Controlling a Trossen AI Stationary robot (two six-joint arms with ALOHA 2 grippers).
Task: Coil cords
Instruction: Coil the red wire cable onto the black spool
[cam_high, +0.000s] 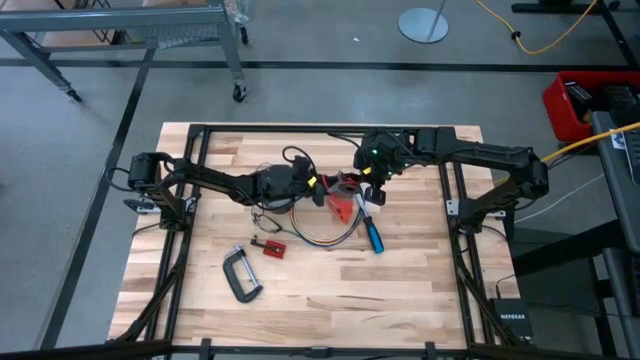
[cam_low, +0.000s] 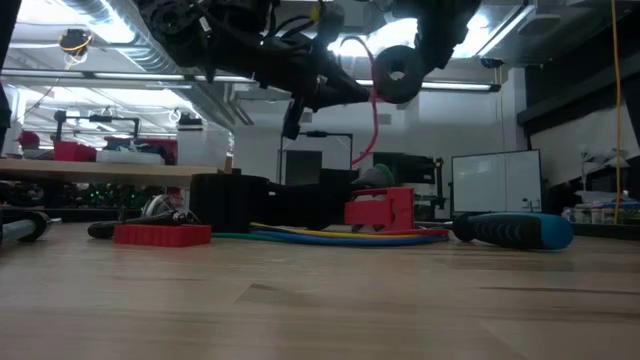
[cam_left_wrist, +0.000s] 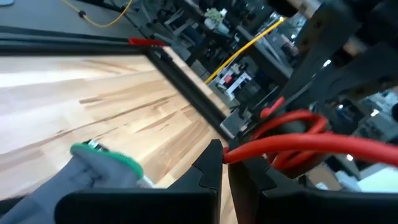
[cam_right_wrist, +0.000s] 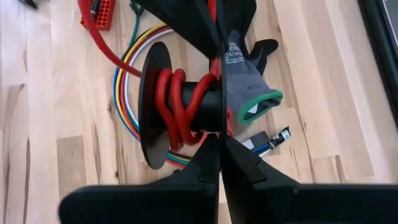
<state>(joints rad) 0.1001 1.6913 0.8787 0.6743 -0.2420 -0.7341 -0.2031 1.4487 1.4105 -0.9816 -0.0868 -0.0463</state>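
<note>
I am holding a black spool (cam_right_wrist: 180, 109) aloft in my closed right jaws (cam_right_wrist: 219, 134) while my closed left jaws (cam_left_wrist: 225, 163) are pinching the red cord (cam_left_wrist: 323, 144), stretching sideways between them above the worktop (cam_high: 420, 270).

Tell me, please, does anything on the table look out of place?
Yes: a grey glove with a green cuff lies among the wires under the black spool, and the multicoloured cable sprawls loose on the wood, not coiled.

A black C-clamp (cam_high: 241, 275), blue-handled screwdriver (cam_high: 372, 236) and seemingly grey glove (cam_right_wrist: 244, 74).
</note>
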